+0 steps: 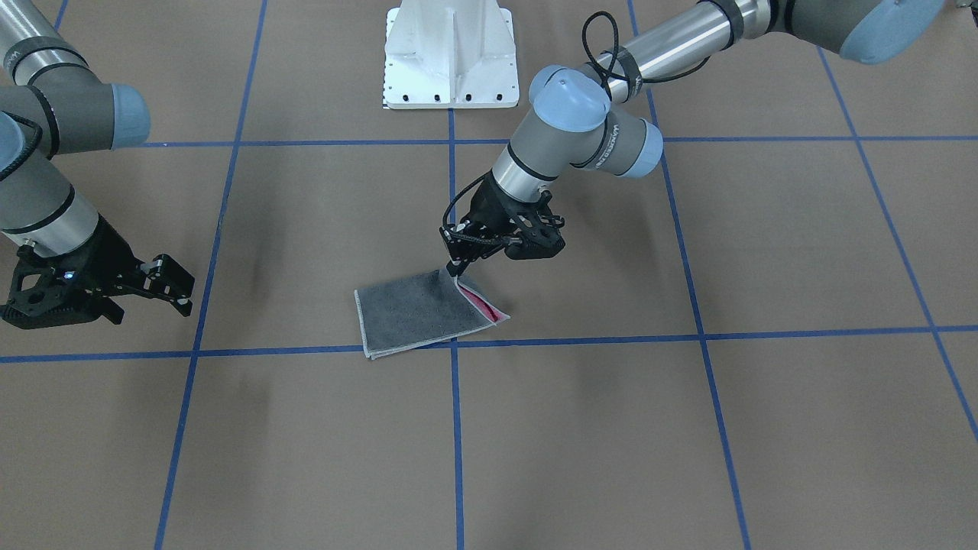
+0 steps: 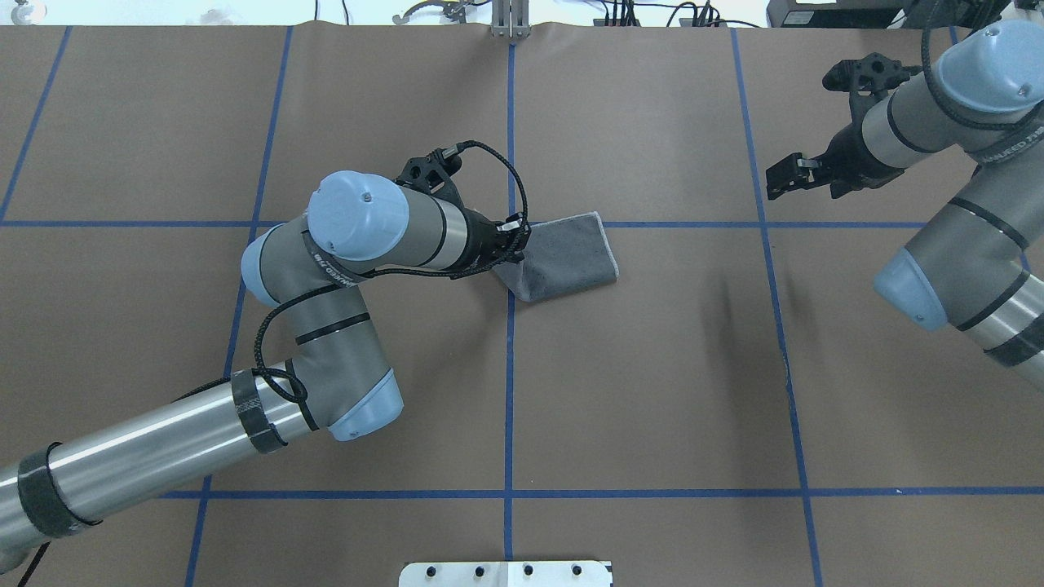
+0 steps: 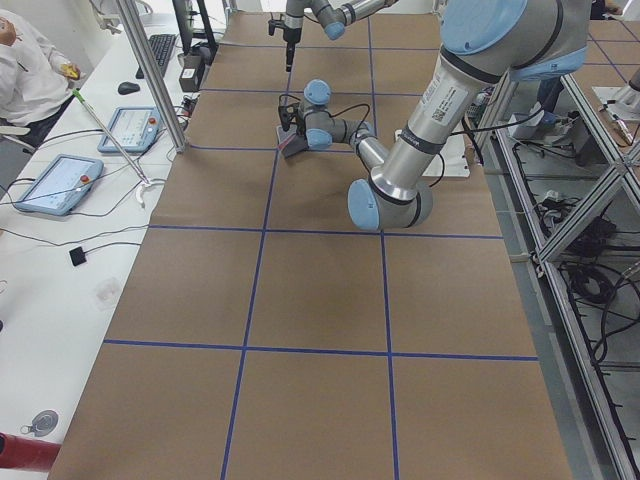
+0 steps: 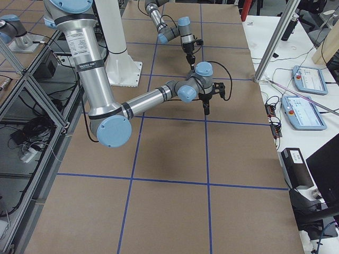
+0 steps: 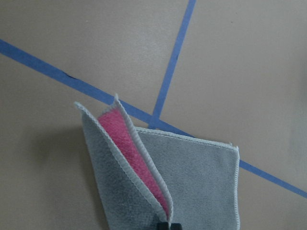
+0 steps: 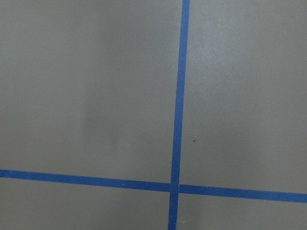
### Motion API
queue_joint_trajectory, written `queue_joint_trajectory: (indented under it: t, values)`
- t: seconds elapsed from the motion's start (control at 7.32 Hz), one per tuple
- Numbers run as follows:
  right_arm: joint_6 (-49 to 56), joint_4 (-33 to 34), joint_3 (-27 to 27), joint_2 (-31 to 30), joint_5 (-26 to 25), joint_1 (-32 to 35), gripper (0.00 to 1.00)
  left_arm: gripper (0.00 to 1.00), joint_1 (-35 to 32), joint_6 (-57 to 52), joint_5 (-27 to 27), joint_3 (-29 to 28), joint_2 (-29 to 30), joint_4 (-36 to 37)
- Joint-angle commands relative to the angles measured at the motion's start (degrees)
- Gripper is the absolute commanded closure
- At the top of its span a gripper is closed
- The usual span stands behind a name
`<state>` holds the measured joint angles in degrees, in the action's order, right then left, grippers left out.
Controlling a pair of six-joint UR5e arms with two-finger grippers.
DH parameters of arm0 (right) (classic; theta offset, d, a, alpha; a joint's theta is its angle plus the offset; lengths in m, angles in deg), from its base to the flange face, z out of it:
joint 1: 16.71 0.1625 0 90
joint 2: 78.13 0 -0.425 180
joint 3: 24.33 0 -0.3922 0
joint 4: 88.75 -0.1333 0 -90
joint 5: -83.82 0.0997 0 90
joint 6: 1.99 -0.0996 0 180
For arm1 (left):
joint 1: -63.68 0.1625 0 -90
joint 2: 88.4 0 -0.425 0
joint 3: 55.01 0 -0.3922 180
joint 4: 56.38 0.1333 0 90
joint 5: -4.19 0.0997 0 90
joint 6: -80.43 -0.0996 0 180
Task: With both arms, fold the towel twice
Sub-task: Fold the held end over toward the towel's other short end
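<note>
Plainly, towel [image 1: 416, 309] corner between left jaws — raised, pink showing.

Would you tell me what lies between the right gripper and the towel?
Only bare table crossed by one blue tape line, seen in the front-facing view, separates the right gripper from the towel.

We see a brown table [image 1: 688, 428] gridded with blue tape [image 1: 457, 428], carrying a folded towel [image 1: 412, 309] and a white pedestal [image 1: 449, 53].
</note>
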<state>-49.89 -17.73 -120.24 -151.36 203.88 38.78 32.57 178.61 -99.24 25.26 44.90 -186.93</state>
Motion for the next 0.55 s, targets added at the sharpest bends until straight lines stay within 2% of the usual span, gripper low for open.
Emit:
queue_joint_trajectory:
  t: [0.0,0.41]
  values:
    - [0.0,0.0,0.02,-0.07,-0.09,0.06,0.02,1.0,1.39,-2.36,0.76,-0.46,2.48,2.92]
    - [-0.09,0.0,0.02,-0.07,-0.18,0.06,0.02,1.0,2.01,-5.1,2.09,-5.98,7.21,2.93]
